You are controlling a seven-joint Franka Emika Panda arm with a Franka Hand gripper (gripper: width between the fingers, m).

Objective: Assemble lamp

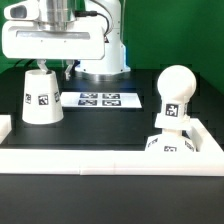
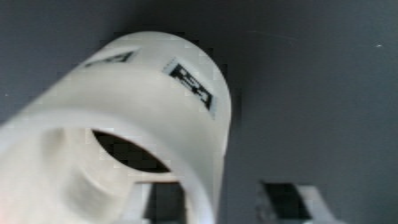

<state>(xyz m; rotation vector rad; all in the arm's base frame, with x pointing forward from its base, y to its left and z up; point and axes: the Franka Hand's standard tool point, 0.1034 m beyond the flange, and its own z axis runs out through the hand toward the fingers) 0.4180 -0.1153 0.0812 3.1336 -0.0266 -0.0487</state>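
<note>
The white cone shade (image 1: 42, 96) stands on the dark table at the exterior view's left, with a tag on its side. In the wrist view the shade (image 2: 151, 110) fills much of the picture's left half and its open top faces the camera. My gripper (image 1: 52, 67) hangs right over the shade's top. Its jaws are open and straddle the shade's rim wall (image 2: 228, 200): one finger (image 2: 169, 205) is inside the opening, the other (image 2: 285, 200) is outside, apart from the wall. The ball-topped bulb (image 1: 175, 92) stands on the square base (image 1: 172, 146) at the exterior view's right.
The marker board (image 1: 100, 99) lies flat behind the shade, in the middle. A white U-shaped wall (image 1: 100, 160) runs along the front and sides, and the base sits in its right corner. The robot pedestal (image 1: 100, 60) stands at the back.
</note>
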